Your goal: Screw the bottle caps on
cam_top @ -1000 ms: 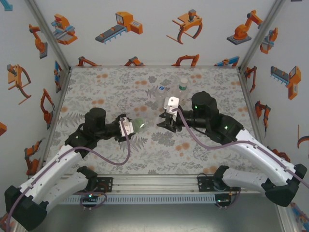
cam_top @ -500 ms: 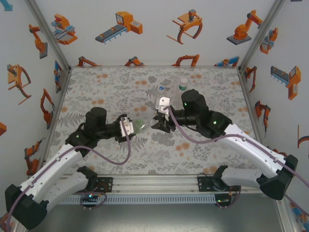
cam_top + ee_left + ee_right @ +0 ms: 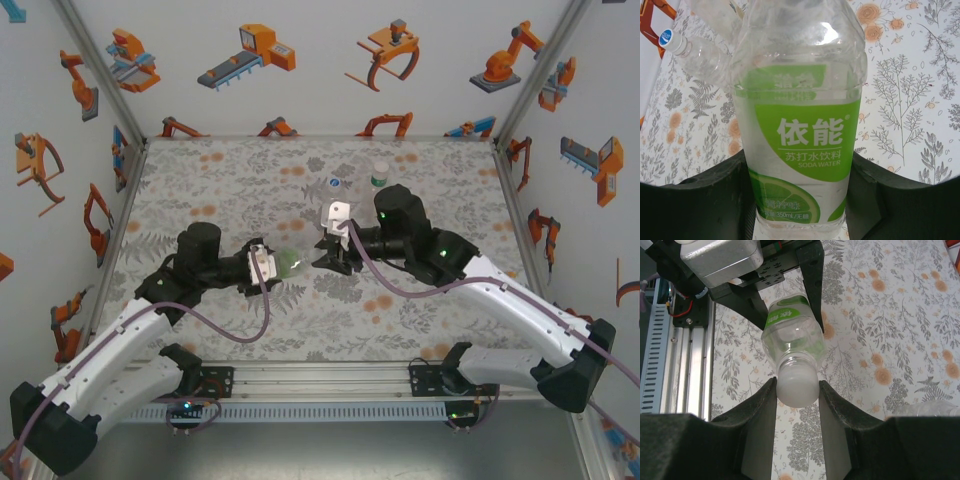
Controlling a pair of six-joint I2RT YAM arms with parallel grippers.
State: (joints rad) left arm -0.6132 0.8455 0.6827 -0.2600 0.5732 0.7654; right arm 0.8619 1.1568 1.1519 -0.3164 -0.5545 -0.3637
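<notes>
The short green-labelled bottle (image 3: 797, 135) lies sideways off the mat, with my left gripper (image 3: 800, 200) shut on its lower body. From above the bottle (image 3: 288, 262) sits between the two grippers, its neck pointing right. A white cap (image 3: 797, 386) sits on that bottle's neck (image 3: 790, 335), and my right gripper (image 3: 797, 390) is shut on the cap, one fingertip on each side. In the top view the right gripper (image 3: 322, 256) meets the bottle's mouth head-on.
Two more bottles stand at the back of the floral mat (image 3: 220, 180): a clear one with a bluish cap (image 3: 334, 187) and a taller one with a green neck band and white cap (image 3: 379, 176). The blue-capped bottle (image 3: 702, 52) also appears behind the held one.
My right gripper has moved left with the cap, up to the mouth of the held bottle. The left arm and its bottle have stayed put.
</notes>
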